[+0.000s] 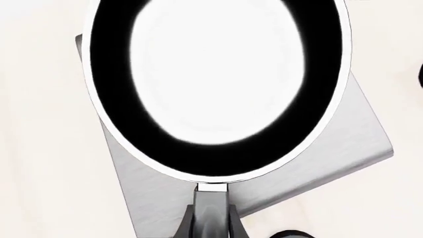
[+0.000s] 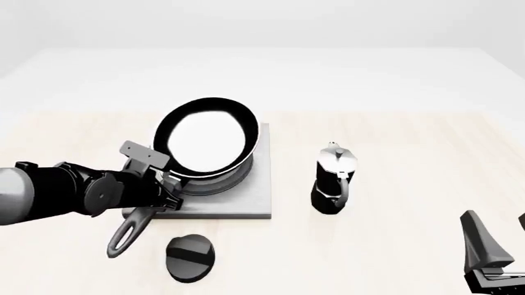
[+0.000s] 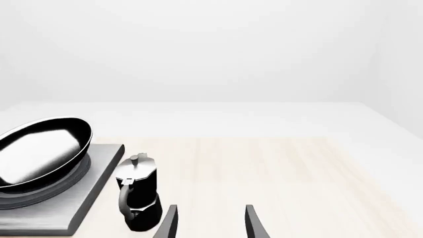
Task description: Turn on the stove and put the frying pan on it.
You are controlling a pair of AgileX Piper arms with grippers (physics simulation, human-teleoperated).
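Note:
The frying pan [image 2: 205, 138] is glossy black with a thin light rim and hangs tilted over the stove [image 2: 254, 200], a flat grey slab. Its underside hides the rings, and I cannot tell whether it touches them. My left gripper [image 2: 166, 184] is shut on the pan's long handle [image 2: 127, 233] close to the bowl. In the left wrist view the pan [image 1: 218, 84] fills the frame above the slab [image 1: 350, 134], with the gripper [image 1: 211, 220] clamped on the handle. The black oval knob [image 2: 190, 258] lies in front of the stove. My right gripper [image 3: 210, 225] stands open and empty at the near right.
A black-and-silver moka pot [image 2: 334, 181] stands just right of the stove, also visible in the right wrist view as the moka pot [image 3: 138, 193]. The right gripper [image 2: 500, 243] sits low at the table's near right corner.

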